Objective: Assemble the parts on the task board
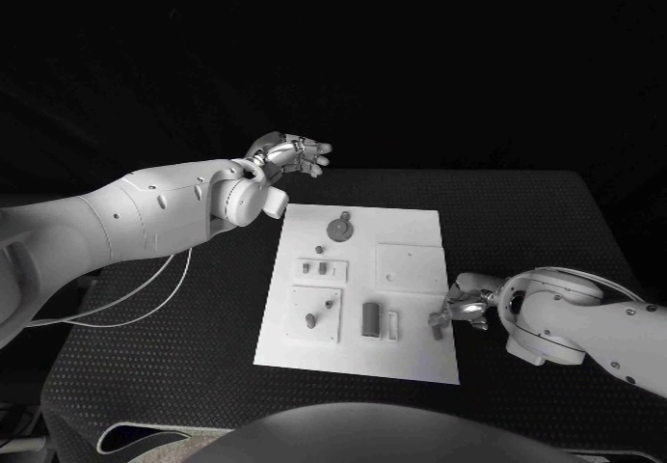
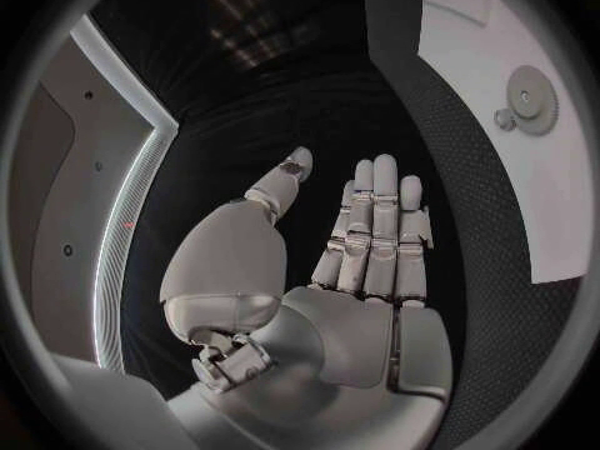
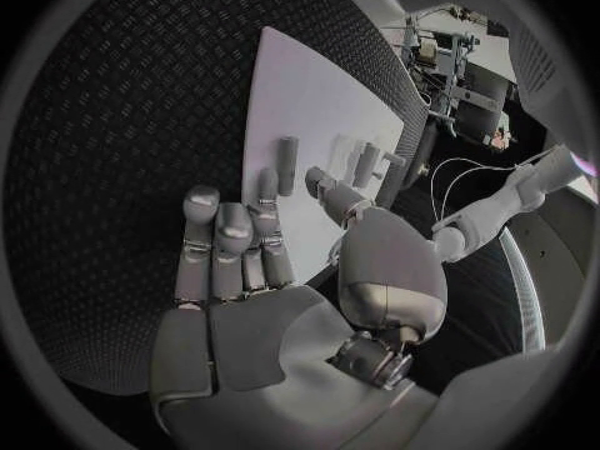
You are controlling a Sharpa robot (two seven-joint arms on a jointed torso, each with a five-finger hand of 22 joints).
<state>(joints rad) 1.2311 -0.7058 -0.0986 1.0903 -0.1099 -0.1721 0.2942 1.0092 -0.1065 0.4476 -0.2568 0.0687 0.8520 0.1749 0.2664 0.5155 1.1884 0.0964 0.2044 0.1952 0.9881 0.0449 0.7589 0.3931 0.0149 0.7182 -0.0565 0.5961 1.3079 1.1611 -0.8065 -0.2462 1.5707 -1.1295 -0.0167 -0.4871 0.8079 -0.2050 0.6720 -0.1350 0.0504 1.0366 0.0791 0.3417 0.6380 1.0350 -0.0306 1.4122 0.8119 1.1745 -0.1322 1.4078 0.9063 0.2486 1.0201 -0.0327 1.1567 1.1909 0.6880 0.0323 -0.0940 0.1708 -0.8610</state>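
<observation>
Head view: the white board (image 1: 364, 289) lies mid-table with small grey parts on it, including a gear (image 1: 340, 228) near its far edge. The left hand (image 1: 289, 154) is raised beyond the board's far left corner. The right hand (image 1: 459, 311) hovers at the board's right edge.

Left wrist view: the left hand (image 2: 356, 260) has straight fingers pressed side by side, holding nothing.

Right wrist view: the right hand (image 3: 269, 270) has fingers extended, close together; the fingertips are clear of the upright peg (image 3: 288, 165) on the board, nothing gripped.
</observation>
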